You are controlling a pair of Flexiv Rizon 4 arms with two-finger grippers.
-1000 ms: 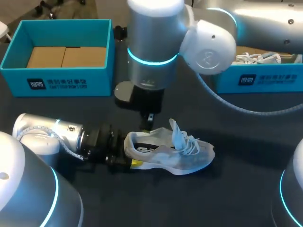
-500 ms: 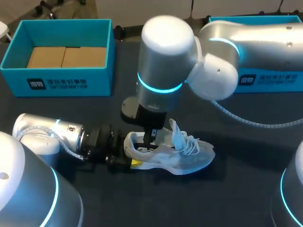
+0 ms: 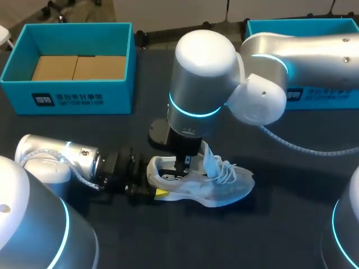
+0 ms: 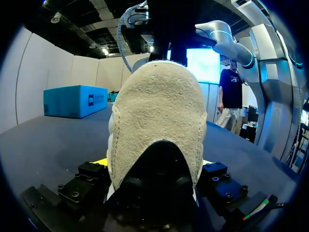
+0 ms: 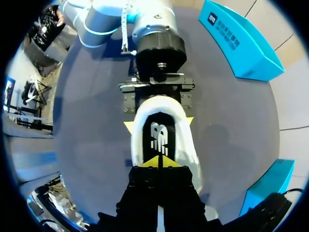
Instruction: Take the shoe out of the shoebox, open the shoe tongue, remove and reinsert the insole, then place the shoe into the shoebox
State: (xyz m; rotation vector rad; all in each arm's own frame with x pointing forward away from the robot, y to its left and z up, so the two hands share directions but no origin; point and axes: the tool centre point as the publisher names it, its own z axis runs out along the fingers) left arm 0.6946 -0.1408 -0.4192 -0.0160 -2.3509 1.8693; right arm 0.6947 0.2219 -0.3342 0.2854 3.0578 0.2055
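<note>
The shoe (image 3: 210,184) is out on the dark table (image 3: 280,230), lying on its sole near the middle, toe pointing toward the right arm's side, its tongue (image 3: 208,157) standing up and the laces (image 3: 227,171) loose. The left gripper (image 3: 152,184) comes in low along the table and has the heel clamped, one yellow tip pressed against each side of it; from its own camera the heel (image 4: 157,111) fills the space ahead. The right gripper (image 5: 159,162) hangs straight down over the shoe's mouth, its tips pinched together over the black insole (image 5: 159,135); I can't tell whether they have hold of it. A teal shoebox (image 3: 67,100) with brown card inside sits at the far left corner, and a second box (image 3: 320,95) sits far right, partly behind the right arm.
</note>
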